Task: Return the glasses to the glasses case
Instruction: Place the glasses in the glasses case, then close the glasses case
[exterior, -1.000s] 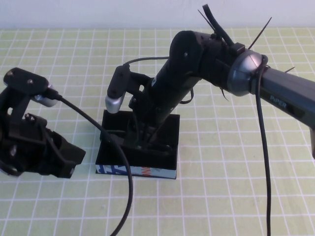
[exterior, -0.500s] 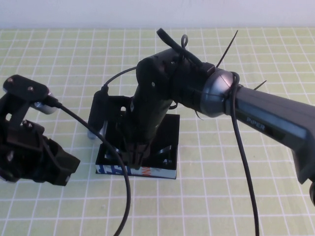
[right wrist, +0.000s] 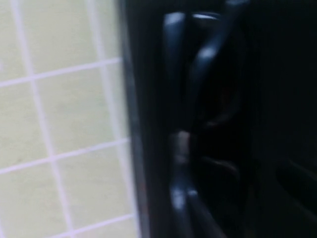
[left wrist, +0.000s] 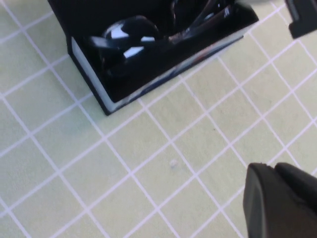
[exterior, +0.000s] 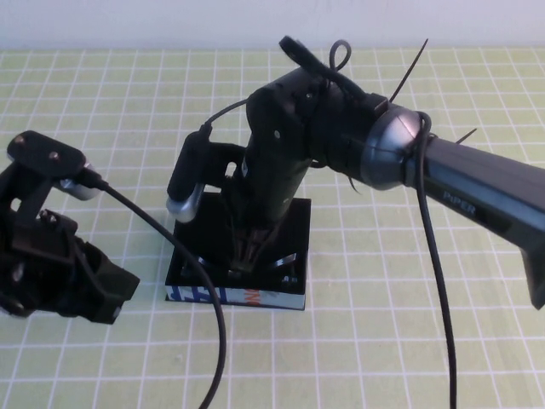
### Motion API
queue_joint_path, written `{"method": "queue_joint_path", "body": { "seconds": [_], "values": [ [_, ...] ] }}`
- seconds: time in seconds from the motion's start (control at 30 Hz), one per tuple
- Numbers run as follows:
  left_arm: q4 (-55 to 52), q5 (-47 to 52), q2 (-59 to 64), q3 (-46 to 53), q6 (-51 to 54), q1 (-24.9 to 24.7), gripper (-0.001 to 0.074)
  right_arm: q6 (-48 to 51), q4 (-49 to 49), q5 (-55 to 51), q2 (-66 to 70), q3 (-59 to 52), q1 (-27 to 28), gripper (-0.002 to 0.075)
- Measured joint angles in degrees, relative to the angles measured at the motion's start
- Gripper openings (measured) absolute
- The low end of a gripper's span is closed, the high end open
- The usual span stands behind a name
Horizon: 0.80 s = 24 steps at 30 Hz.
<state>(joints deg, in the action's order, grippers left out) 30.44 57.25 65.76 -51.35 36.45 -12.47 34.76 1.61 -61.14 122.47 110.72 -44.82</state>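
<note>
Green gridded surface (exterior: 383,341) carries the glasses case (exterior: 289,294); the glasses (left wrist: 133,37) lie inside. Right gripper (exterior: 243,264), fingers nearly closed, could drag them out. Left gripper (exterior: 102,294) is parked, state indeterminable.

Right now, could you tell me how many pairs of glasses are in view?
1: the glasses lie inside the open glasses case, under the right gripper. The left gripper is parked aside.

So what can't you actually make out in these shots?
- High view: the right gripper reaches into the glasses case; its arm hides most of the glasses.
- Right wrist view: blurred, the grip is unreadable.
- Left gripper, parked left of the case: its state is unclear.
- Case print: too small to read.
</note>
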Motion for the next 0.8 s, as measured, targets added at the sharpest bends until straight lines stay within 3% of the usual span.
{"method": "queue_joint_path", "body": {
  "seconds": [0.17,0.33,0.57,0.8],
  "values": [
    [5.9,-3.0,0.2,2.9,6.4,0.0,-0.0003,-5.4,-2.0,2.7,-0.2,1.8,4.3,-0.0007],
    [9.1,-5.8,3.6,5.4,10.5,-2.6,-0.0003,-8.1,-10.0,8.6,-0.2,2.1,9.6,-0.0015],
    [9.8,-9.9,10.5,5.4,13.3,-8.2,-0.0003,-8.8,-17.3,9.1,0.4,2.1,14.4,-0.0016],
    [9.9,-14.3,16.3,5.4,13.7,-9.1,-0.0003,-8.9,-23.7,9.4,1.2,2.1,18.1,-0.0016]
  ]
}}
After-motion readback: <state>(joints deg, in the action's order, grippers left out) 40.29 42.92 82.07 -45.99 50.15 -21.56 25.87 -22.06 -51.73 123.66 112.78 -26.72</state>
